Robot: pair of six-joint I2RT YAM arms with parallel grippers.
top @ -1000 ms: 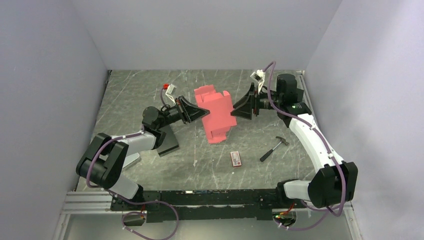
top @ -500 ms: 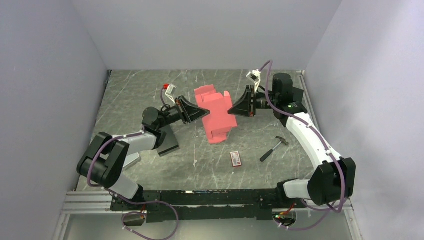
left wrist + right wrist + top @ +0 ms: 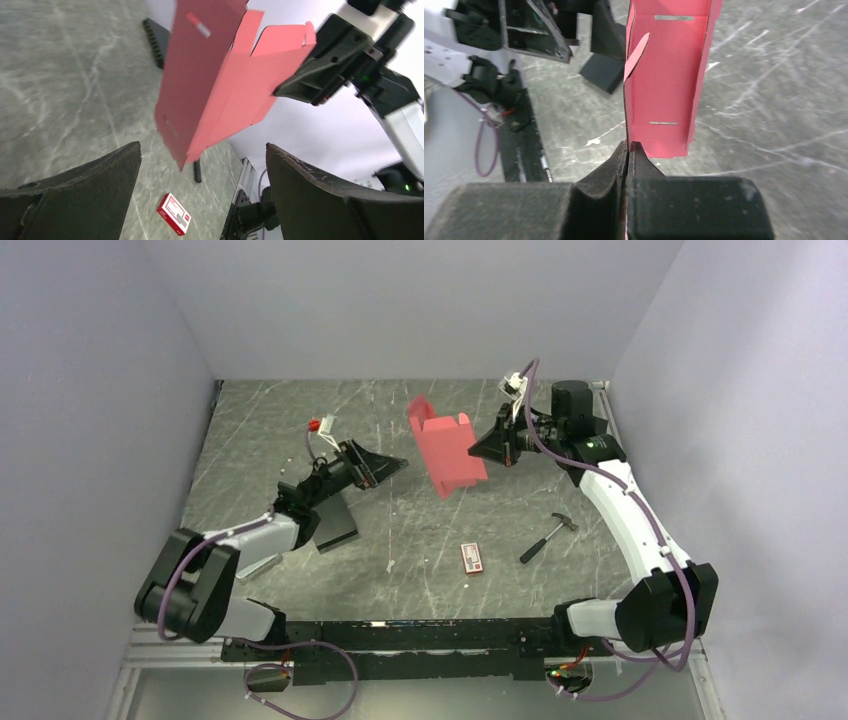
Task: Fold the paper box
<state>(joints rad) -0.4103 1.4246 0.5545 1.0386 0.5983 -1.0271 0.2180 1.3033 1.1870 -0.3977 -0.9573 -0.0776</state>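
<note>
The box [image 3: 447, 450] hangs above the far middle of the table [image 3: 260, 430]. The right gripper [image 3: 476, 451] pinches one side wall at the box's right edge, its jaws shut on the thin card (the wrist view shows the panel between the pads). The box's long axis runs from far-left to near-right, with its loose flaps at the far end. The left gripper [image 3: 380, 462] stands to the left of the box and apart from it, jaws wide and holding nothing, with the box straight ahead of them. Any fold likely depends on the left gripper crossing that gap rightward to reach a free wall or flap.
</note>
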